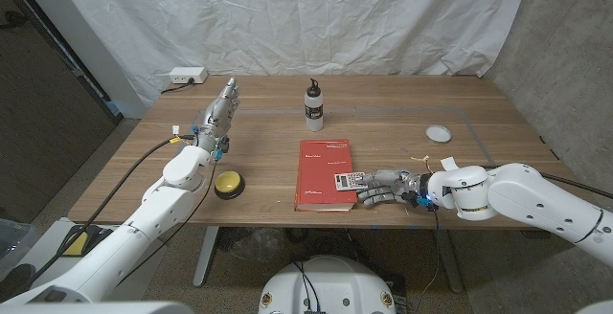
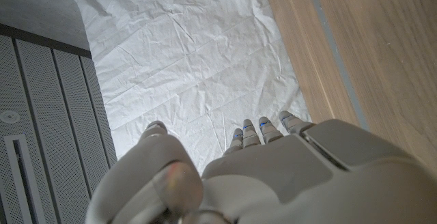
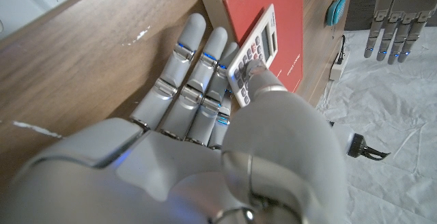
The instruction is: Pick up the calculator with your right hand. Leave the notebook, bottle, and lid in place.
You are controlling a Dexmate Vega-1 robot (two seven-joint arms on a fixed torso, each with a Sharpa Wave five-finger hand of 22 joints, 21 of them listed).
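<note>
I see the calculator (image 1: 347,181) lying on the near right corner of the red notebook (image 1: 323,174), which sits near the front edge of the desk (image 1: 402,151). My right hand (image 1: 386,189) is at it now: in the right wrist view the thumb presses on the keys while the fingers (image 3: 193,80) reach under the calculator's edge, so I judge it pinched, though not yet lifted.

I expect it to be light, stiff, thin plastic, smooth on the back and likely to slip if I squeeze only the keys. The best hold is across its short width, thumb on top, fingers below, at the end that overhangs the notebook.

The notebook may drag along, so I would lift straight up. The front desk edge is close below my hand. To the right there is open room; the white lid (image 1: 439,134) lies farther right and back, and the bottle (image 1: 314,105) stands far behind, well apart. My left hand (image 1: 219,113) hangs over the far left with fingers straight, holding nothing, near the yellow button (image 1: 227,184).
</note>
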